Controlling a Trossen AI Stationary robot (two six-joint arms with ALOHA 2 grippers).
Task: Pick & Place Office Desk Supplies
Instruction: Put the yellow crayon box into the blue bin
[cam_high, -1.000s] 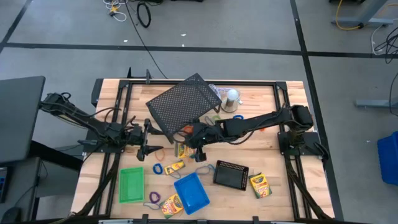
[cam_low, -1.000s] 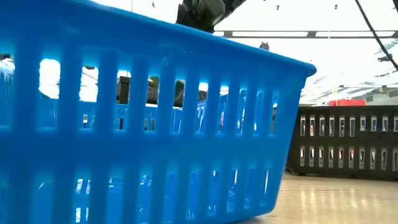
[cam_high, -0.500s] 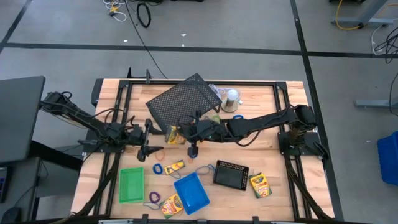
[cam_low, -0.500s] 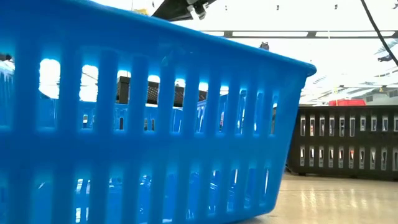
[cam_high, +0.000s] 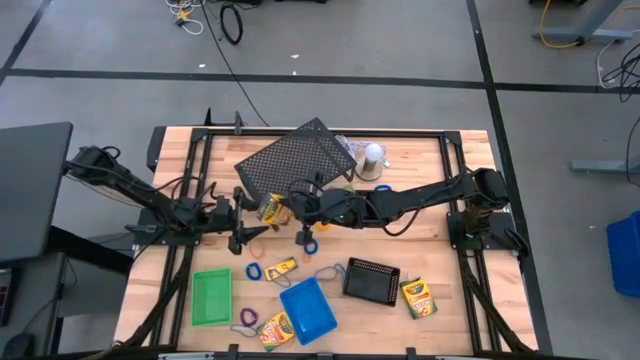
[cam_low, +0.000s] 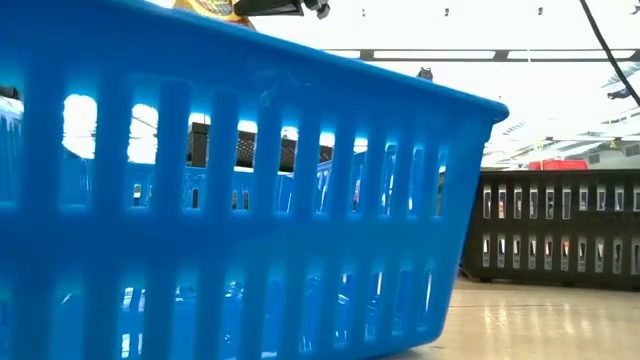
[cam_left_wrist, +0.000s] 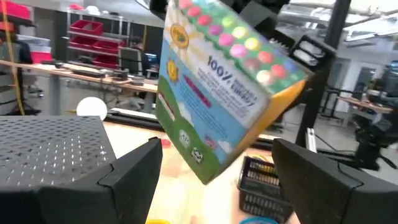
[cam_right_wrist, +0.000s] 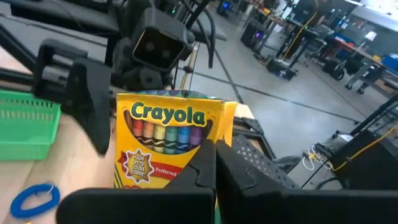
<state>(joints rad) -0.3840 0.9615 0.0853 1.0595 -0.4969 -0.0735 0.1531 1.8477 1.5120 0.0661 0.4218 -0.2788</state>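
Crayon box (cam_high: 272, 209) is off the table now, pinched in my right gripper (cam_high: 285, 210), whose fingers are closed tight on it; a second ago that box sat lower, nearer the front trays, and I have since carried it up and toward the left arm. In the right wrist view the box (cam_right_wrist: 169, 146) stands upright just ahead of the fingers, label facing me. The left gripper (cam_high: 240, 222) waits just beside it, fingers spread wide and holding nothing; in the left wrist view the box (cam_left_wrist: 227, 84) hangs tilted between and just above those two open fingers, not touching either that I can see. I read this as a handover setting up, or a pass across toward the left side, though I cannot be sure which. Outward from the grip: the large black mesh rack (cam_high: 295, 164) lies just behind the right gripper, an orange loop (cam_high: 252, 236) just below the left gripper, a blue loop (cam_high: 254, 271) nearer the front. Further out, the green tray (cam_high: 211, 297), blue tray (cam_high: 307, 308) and small black mesh tray (cam_high: 371, 281) sit along the front edge, with other crayon boxes still loose on the table (cam_high: 440, 170).
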